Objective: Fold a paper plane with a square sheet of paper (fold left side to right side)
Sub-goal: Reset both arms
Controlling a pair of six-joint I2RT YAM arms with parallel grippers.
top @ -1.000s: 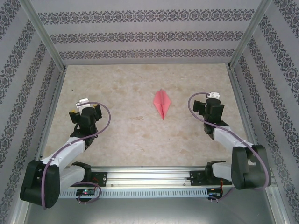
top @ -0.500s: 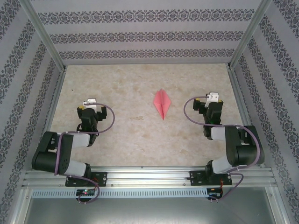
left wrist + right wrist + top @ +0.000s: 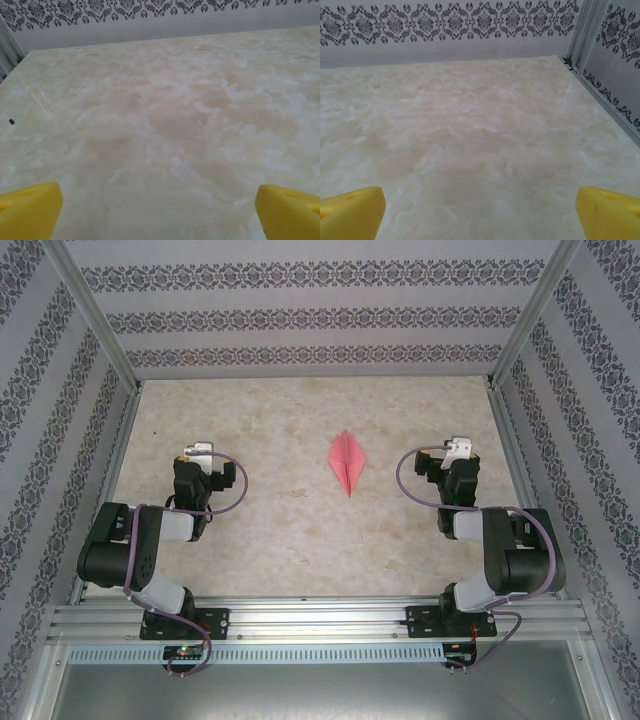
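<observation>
The paper plane [image 3: 347, 462] lies flat on the desk [image 3: 280, 540], near the middle and a little toward the far wall; it is a narrow pink-red dart with a centre crease, so the folding looks finished, by my judgement.

Its long axis runs far to near, with the sharp tip pointing back toward the arm bases and the broader end toward the far wall; it sits between the two arms and touches neither.

From the left gripper [image 3: 159, 212] the plane lies off to the right, and from the right gripper [image 3: 479, 214] it lies off to the left; both are about level with it along the desk and well apart from it; the right one looks somewhat nearer, so I judge it the handier arm for any last touch, coming in sideways across the crease rather than along it.

Both grippers are released and hold nothing.

The top view gives the plane, its heading and its place between the arms; the wrist views give what the top view hides under the wrists: yellow fingertips [image 3: 30, 210] spread wide at the bottom corners, bare marbled desk between them, and the patterned wall [image 3: 445, 22] beyond.
</observation>
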